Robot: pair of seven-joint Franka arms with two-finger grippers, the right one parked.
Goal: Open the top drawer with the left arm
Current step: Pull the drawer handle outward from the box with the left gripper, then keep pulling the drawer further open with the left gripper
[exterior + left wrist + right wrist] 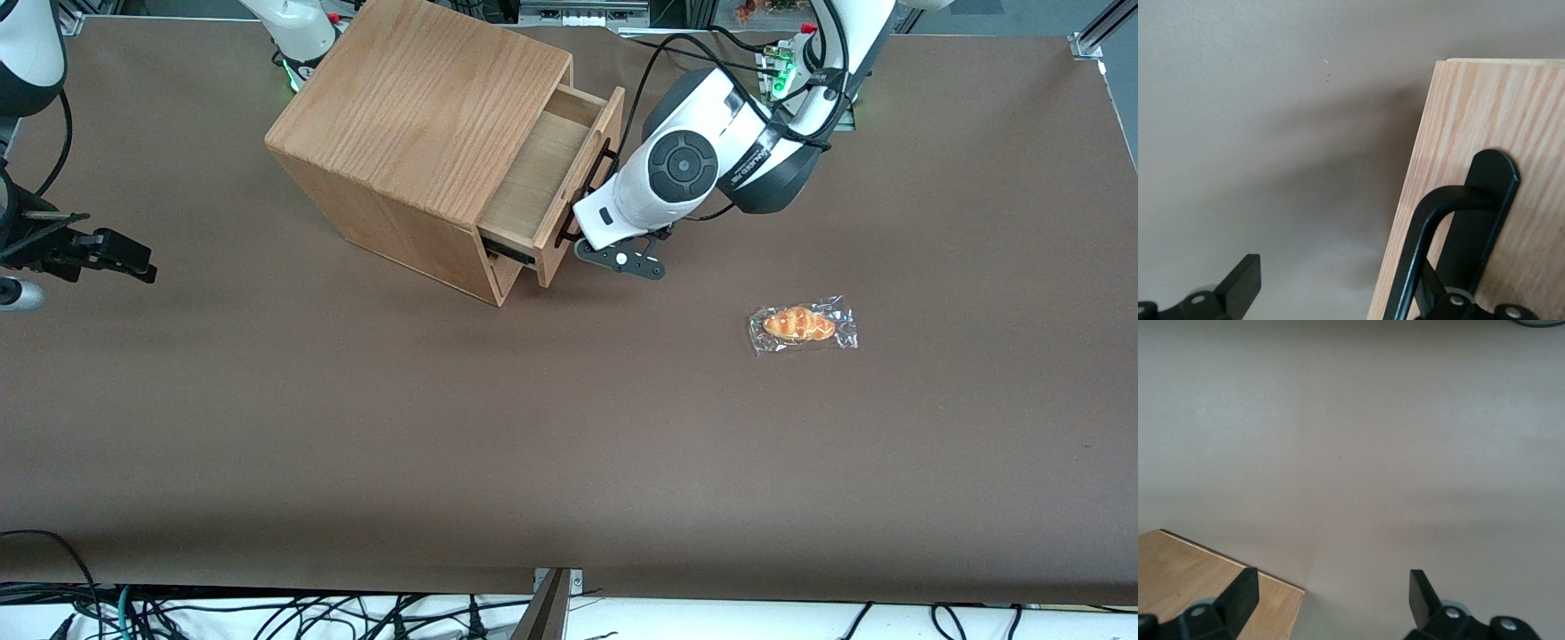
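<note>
the oak casing sat near the worktop's far edge with the top drawer partly out. the left arm's gripper stood wide open, one finger tucked inside the black handle, gripping nothing; that hooked finger risked slipping off, or dragging the casing along

A wide table covered in matte brown sheeting filled nearly the whole scene. The light was even and soft, leaving only faint shadows on the covering. At the table's corner toward the working arm's end, farthest from the front camera, a silver aluminium frame rail showed. Along the edge nearest the front camera, a small metal bracket sat at the middle, and tangled black cables lay below on a pale floor.
</note>
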